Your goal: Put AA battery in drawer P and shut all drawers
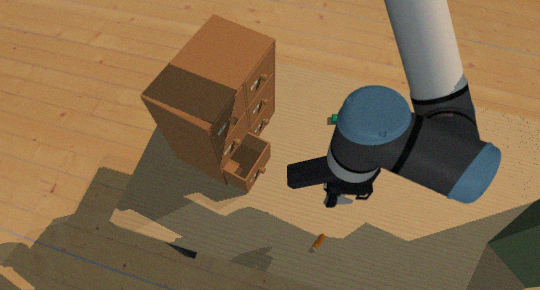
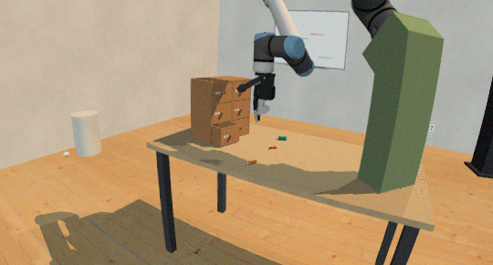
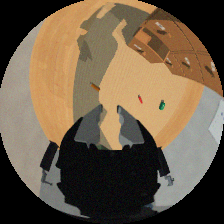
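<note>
The AA battery (image 1: 318, 242) (image 2: 251, 162) (image 3: 95, 87), orange-brown with a silvery end, lies on the table near its front edge. The wooden chest (image 1: 230, 46) (image 2: 201, 111) (image 3: 187, 45) stands upright. Its bottom drawer (image 1: 250, 178) (image 2: 226, 135) in the left column, seen from the front, is pulled partly out; I see no object in the visible part of it. The other drawers look shut. The drawer labels are too small to read. My gripper (image 2: 257, 120) (image 3: 109, 105) is partly open and empty, high above the table, to the right of the chest in the exterior view.
A red object (image 2: 272, 147) (image 3: 140, 99) and a green object (image 1: 334, 119) (image 2: 282, 138) (image 3: 162, 105) lie on the table behind the battery. A tall green block (image 1: 517, 248) (image 2: 402, 106) stands at the table's right end.
</note>
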Motion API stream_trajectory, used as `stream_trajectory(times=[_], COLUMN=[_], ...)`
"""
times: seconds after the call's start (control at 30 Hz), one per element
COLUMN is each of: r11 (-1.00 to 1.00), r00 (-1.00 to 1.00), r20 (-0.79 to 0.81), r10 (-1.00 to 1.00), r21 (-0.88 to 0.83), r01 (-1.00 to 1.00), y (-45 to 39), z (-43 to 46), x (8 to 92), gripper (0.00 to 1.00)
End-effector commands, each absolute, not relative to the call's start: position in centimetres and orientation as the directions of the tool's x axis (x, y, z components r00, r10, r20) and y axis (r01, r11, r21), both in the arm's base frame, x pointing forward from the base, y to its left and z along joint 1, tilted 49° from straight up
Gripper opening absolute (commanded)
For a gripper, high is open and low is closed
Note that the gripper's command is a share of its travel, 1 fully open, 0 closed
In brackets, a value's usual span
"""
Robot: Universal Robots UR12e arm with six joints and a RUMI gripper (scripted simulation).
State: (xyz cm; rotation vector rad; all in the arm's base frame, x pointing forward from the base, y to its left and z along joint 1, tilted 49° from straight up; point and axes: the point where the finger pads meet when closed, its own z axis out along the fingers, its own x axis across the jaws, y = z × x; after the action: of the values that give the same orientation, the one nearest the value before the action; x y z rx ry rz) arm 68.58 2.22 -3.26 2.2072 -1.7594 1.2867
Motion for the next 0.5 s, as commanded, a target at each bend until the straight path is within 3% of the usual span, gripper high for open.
stream_trajectory(times=[0.0,0.47], r11=[-0.525,-0.785], r00=[0.192,0.536], r20=[0.695,0.757], r10=[-0.693,-0.373], r21=[-0.304,0.051], r01=[-0.795,-0.617], y=[2.4,2.4], z=[-5.6,-11.3], x=[70.2,73.1], gripper=[0.2,0.2])
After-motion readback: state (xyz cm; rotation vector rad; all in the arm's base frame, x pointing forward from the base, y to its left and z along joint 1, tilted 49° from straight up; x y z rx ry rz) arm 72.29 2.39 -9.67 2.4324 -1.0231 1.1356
